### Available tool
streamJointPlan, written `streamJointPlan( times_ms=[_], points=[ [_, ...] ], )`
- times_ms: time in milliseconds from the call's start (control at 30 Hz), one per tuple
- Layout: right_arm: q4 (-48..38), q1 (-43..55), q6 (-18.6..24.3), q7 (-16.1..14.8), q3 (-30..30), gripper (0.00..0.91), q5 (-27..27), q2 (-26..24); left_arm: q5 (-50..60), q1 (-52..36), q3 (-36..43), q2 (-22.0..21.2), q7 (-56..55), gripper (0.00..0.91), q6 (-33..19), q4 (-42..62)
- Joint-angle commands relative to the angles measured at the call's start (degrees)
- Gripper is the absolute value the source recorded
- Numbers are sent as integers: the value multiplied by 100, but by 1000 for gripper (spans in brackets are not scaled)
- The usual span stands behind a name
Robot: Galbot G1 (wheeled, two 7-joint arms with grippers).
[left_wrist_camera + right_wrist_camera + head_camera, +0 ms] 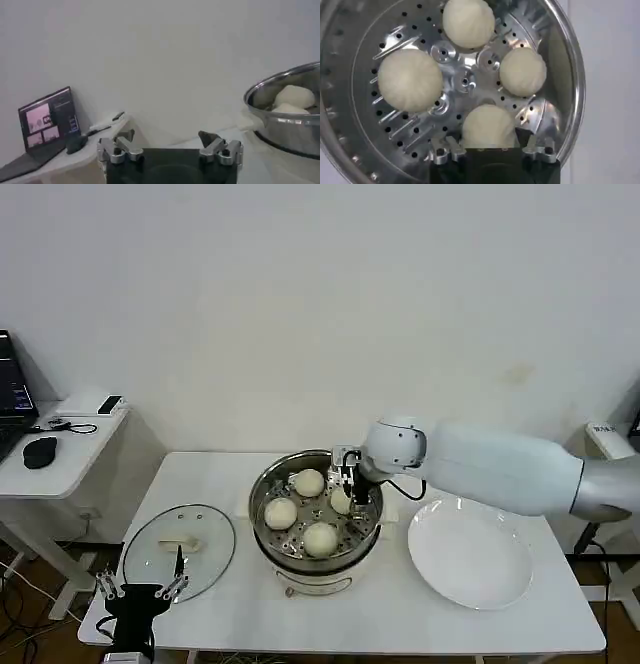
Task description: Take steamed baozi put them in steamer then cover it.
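Note:
Several cream-white baozi (309, 482) lie on the perforated tray of the shiny steamer (262, 489) at the table's middle. My right gripper (354, 496) hangs over the steamer's right side. Its fingers stand open on either side of one baozi (488, 127), which rests on the tray (465, 82). Other baozi (410, 80) sit farther round the tray. The glass cover (215, 536) with its cream handle lies flat on the table left of the steamer. My left gripper (140, 586) is open and empty at the table's front left corner, just before the cover. The steamer's wall (287, 125) shows in the left wrist view, beyond my left gripper (167, 136).
A flat white plate (470, 554) lies right of the steamer. A side table with a laptop (47, 120) and a mouse (40, 451) stands to the left. A white wall is behind the table.

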Motion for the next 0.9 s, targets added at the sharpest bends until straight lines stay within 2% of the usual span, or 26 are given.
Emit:
streamJointPlan(
  times_ms=[33,67,133,167,233,267,300,367,400,467,500,567,600,633,767,833,867,900],
  points=[
    [511,-78,-4,415,631,907,404,-333,7,-4,11,-4,5,907,2,13],
    [584,-105,9,533,762,907,495,-389,7,-8,14,-2,6,907,2,13],
    [809,-245,41,1075,1175,907,721,-602,5,-13,10,-1,5,907,1,21],
    [902,-299,71,1192,1274,907,745,-670,3,-20,5,4,3,907,1,30],
    [1154,-603,273,1827,1708,907,983,-907,-3,-26,-11,10,1,907,-5,43],
    [1201,-669,311,2033,1779,907,1006,-948,-11,-29,-17,12,-4,907,-6,48],
    [1410,-1004,421,2474,2184,907,999,-1138,-18,-35,-23,15,-5,907,-6,52],
    [1668,-1613,645,2881,2719,907,1007,-1321,-35,-50,-30,24,-8,907,-7,64],
    [1854,-2205,924,3146,3220,907,867,-1500,-35,-50,-31,24,-9,907,-7,65],
    [2094,-2830,1177,3433,3799,907,848,-1637,-44,-84,-32,33,-10,907,-7,106],
    [2255,-3577,1498,3650,4526,907,654,-1756,-47,-92,-33,39,-13,907,-10,129],
    [2395,-4415,1957,3647,5084,907,201,-1789,-47,-128,-31,44,-15,907,-13,163],
    [2481,-5073,2219,3822,5415,907,-63,-1800,-54,-137,-27,48,-18,907,-13,174],
    [2525,-5430,2480,3801,6074,907,-276,-1740,-65,-158,-25,49,-21,907,-12,196],
    [2669,-7715,3420,3744,7800,907,-1289,-1080,-82,-269,0,41,-5,907,-30,286],
    [2687,-8218,3597,3699,8328,907,-1517,-854,-82,-307,2,28,3,907,-110,383],
    [2659,-8854,4043,3670,8929,907,-1673,-541,-80,-312,6,28,10,907,-124,403],
    [2653,-8986,4164,3647,9035,907,-1706,-478,-64,-311,16,42,-12,907,-134,445]
  ],
)
